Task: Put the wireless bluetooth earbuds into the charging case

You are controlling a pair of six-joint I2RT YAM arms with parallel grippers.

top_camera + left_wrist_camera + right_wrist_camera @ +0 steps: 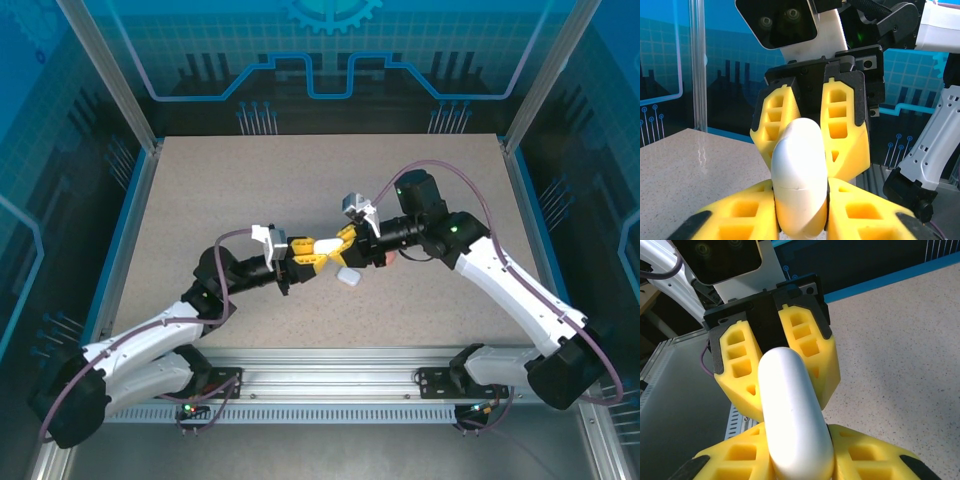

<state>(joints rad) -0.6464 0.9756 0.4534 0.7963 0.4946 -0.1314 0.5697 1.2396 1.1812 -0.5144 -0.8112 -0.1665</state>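
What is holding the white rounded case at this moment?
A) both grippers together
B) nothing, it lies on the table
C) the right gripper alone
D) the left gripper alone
A: the white case is clamped from opposite ends by the left gripper and the right gripper, as both wrist views show.
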